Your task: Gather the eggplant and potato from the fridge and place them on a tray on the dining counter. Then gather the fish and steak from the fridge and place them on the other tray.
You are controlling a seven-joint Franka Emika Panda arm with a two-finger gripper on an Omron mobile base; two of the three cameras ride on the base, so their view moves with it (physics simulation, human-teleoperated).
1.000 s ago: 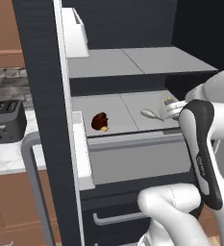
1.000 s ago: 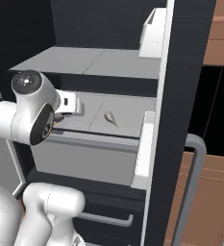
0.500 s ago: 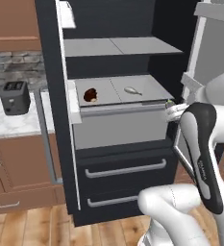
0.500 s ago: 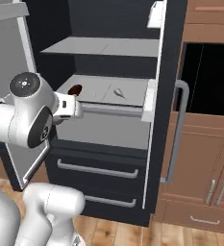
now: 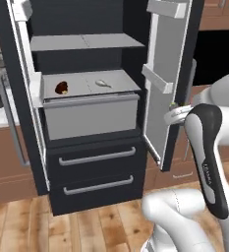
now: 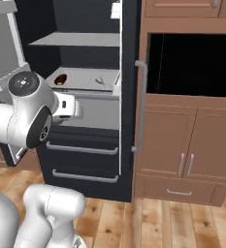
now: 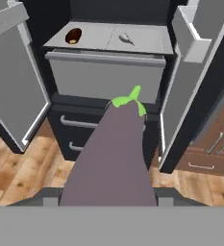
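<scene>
Eggplant (image 7: 114, 158), purple with green stem, gripped in the gripper (image 7: 108, 199) at lower centre. Fridge (image 5: 89, 147) doors open; fish (image 7: 126, 38) and steak (image 7: 73, 35) at upper centre.

The purple eggplant (image 7: 114, 158), green cap forward, is held before the open fridge (image 5: 86, 128); the fish (image 5: 103, 83) and steak (image 5: 62, 88) lie on its shelf.

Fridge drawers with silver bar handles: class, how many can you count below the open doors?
2. The upper drawer sits directly under the grey bin; the lower drawer is beneath it, nearest the wood floor. Neither looks hidden.
</scene>
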